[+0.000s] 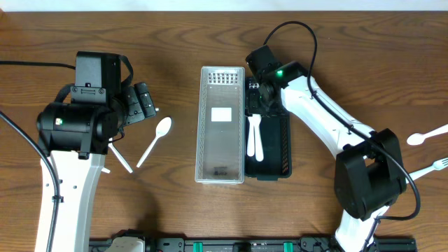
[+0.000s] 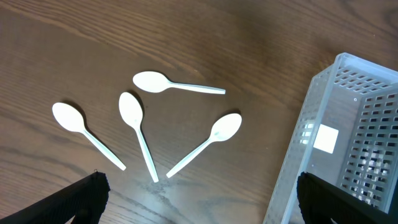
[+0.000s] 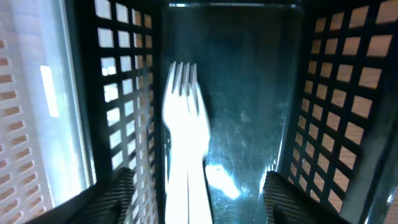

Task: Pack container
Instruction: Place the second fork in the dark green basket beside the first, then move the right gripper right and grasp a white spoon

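Observation:
A clear perforated basket (image 1: 222, 124) and a black perforated basket (image 1: 278, 150) stand side by side mid-table. White forks (image 1: 255, 135) lie in the black basket; in the right wrist view they (image 3: 185, 143) rest on its floor (image 3: 249, 112). My right gripper (image 1: 260, 96) hangs open over the black basket's far end, its fingers (image 3: 196, 199) apart either side of the forks. Several white spoons (image 2: 140, 121) lie on the table left of the clear basket (image 2: 348, 130); overhead shows one spoon (image 1: 155, 138) plainly. My left gripper (image 2: 196, 202) is open above the table, empty.
A white spoon (image 1: 425, 135) and a white fork (image 1: 430, 168) lie at the right table edge. The right arm's base (image 1: 306, 243) stands at the front right, the left arm's body (image 1: 77, 126) at the left.

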You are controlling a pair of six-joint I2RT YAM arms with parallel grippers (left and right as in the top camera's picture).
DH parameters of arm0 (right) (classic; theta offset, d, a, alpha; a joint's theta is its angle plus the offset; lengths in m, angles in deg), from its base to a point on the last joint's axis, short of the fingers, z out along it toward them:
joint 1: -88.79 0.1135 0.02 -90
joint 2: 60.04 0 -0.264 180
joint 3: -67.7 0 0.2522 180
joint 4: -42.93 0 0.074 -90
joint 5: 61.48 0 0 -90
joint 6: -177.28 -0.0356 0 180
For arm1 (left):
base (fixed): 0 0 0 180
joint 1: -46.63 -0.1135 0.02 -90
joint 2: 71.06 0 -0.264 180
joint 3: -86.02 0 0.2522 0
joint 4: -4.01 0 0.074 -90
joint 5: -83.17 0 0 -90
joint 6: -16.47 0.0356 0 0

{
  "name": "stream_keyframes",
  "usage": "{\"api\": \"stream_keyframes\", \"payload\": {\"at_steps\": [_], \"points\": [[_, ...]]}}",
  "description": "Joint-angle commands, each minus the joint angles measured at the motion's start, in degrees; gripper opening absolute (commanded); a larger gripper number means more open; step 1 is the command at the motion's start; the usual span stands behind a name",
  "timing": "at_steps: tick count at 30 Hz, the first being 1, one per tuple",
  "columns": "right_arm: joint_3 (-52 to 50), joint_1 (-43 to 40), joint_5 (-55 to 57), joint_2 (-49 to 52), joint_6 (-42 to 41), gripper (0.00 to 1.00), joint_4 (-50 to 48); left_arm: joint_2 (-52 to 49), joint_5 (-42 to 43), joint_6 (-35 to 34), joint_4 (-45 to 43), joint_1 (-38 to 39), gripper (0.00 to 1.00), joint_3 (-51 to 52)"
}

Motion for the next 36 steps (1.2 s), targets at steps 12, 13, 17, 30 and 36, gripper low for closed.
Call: {"api": "stream_keyframes", "payload": {"at_steps": [12, 13, 17, 30, 36], "points": [[6.5, -27.9, 5.8, -14.6, -9.3, 0.86, 6.0, -0.3, -0.7, -0.1, 0.2, -0.3, 0.98, 0.2], [6.5, -31.0, 5.8, -14.6, -10.5, 0.87, 6.7, -0.3, -0.7, -0.1, 0.2, -0.3, 0.98, 0.2], [5.2, -44.2, 4.9, -12.5, -13.2, 0.95, 8.1, -0.3, -0.7, -0.1, 0.2, -0.3, 0.98, 0.2], [4.9, -62.9, 0.2, 5.7, -3.1, 0.99, 7.2, -0.3, -0.7, -0.1, 0.2, -0.3, 0.98, 0.2], [4.9, -64.3, 0.2, 11.4, -3.1, 0.99, 4.8, -0.3, -0.7, -0.1, 0.2, -0.3, 0.98, 0.2]]}}
